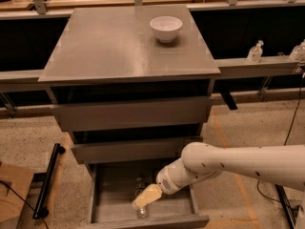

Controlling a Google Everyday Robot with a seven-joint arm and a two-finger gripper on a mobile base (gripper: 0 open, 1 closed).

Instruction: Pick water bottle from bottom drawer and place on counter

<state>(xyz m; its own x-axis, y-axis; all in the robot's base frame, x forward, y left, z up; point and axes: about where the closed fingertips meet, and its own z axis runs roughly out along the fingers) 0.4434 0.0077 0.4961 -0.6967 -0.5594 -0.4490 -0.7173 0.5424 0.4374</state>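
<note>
The bottom drawer [114, 194] of the grey cabinet is pulled open. The water bottle [141, 212] lies in it near the front, small and clear, mostly covered by my gripper. My gripper [146, 197] reaches down into the drawer from the right, at the end of the white arm [238, 163], and sits right over the bottle. The counter [119, 46] is the flat grey cabinet top above.
A white bowl [166, 28] stands at the back right of the counter. The two upper drawers [131, 113] are slightly open. Pump dispenser bottles [255, 51] stand on a ledge at right. A black bar [47, 180] and cardboard [12, 197] lie on the floor at left.
</note>
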